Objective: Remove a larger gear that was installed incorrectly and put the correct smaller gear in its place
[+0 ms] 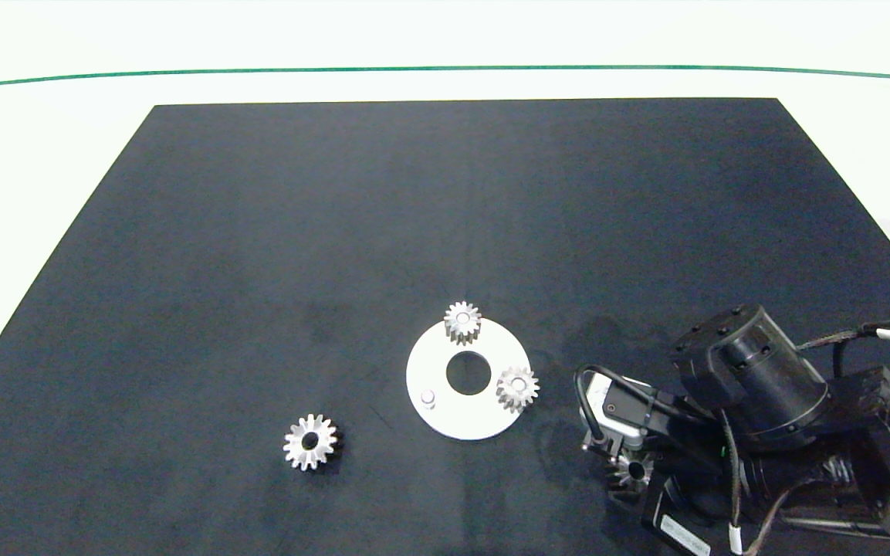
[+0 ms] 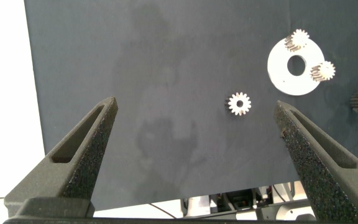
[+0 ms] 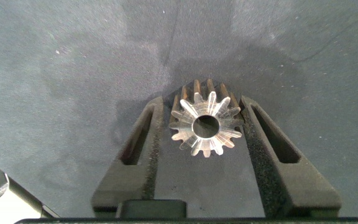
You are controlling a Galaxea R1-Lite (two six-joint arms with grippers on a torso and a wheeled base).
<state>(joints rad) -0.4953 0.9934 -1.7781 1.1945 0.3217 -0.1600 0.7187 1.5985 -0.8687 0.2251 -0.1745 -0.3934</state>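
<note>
Near the front right corner of the black mat [image 1: 259, 232], my right gripper [image 3: 205, 127] is open around a small silver short-toothed metal gear [image 3: 206, 126], its fingers beside the teeth on both sides. I see the wide silver long-toothed gear [image 1: 310, 441] lying flat on the mat, apart from the round white plate [image 1: 460, 413]. Two more small silver gears [image 1: 461, 321] [image 1: 518, 388] sit on the plate's pegs; a third peg [image 1: 428, 397] stands bare. My left gripper [image 2: 197, 155] hangs spread wide above the mat.

Even bright overhead light, washed-out white surround, soft faint shadows, sharp focus throughout
</note>
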